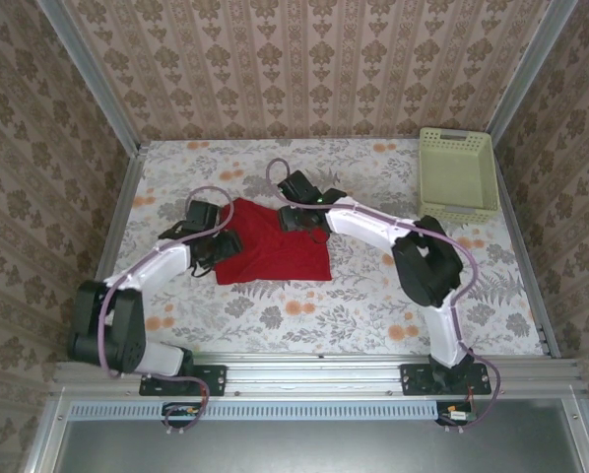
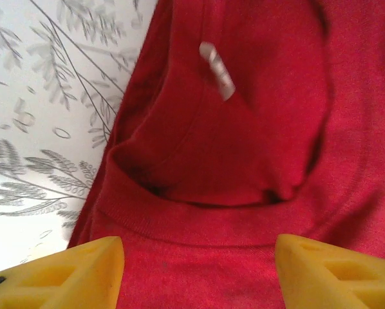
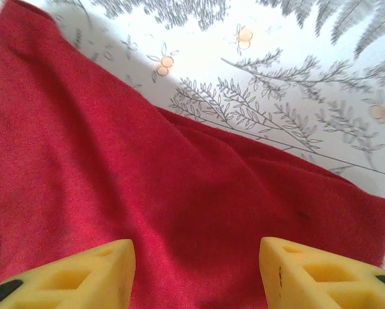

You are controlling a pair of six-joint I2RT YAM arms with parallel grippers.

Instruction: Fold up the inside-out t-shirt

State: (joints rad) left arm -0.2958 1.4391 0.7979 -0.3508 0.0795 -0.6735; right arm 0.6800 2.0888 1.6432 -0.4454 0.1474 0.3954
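The inside-out t-shirt (image 1: 275, 248) lies as a compact red shape on the flowered table, between the two arms. My left gripper (image 1: 216, 243) hangs over its left edge. In the left wrist view the collar (image 2: 199, 215) and a white label (image 2: 217, 71) sit just ahead of the left gripper (image 2: 199, 261), whose yellow fingers (image 2: 83, 273) stand apart with only flat cloth below. My right gripper (image 1: 297, 215) is at the shirt's far right part. In the right wrist view the right gripper (image 3: 196, 261) is open above rumpled red cloth (image 3: 147, 193), holding nothing.
A pale green basket (image 1: 458, 172) stands at the far right corner of the table. Patterned walls close in the back and both sides. Bare flowered tablecloth (image 1: 373, 305) stretches in front of the shirt and to its right.
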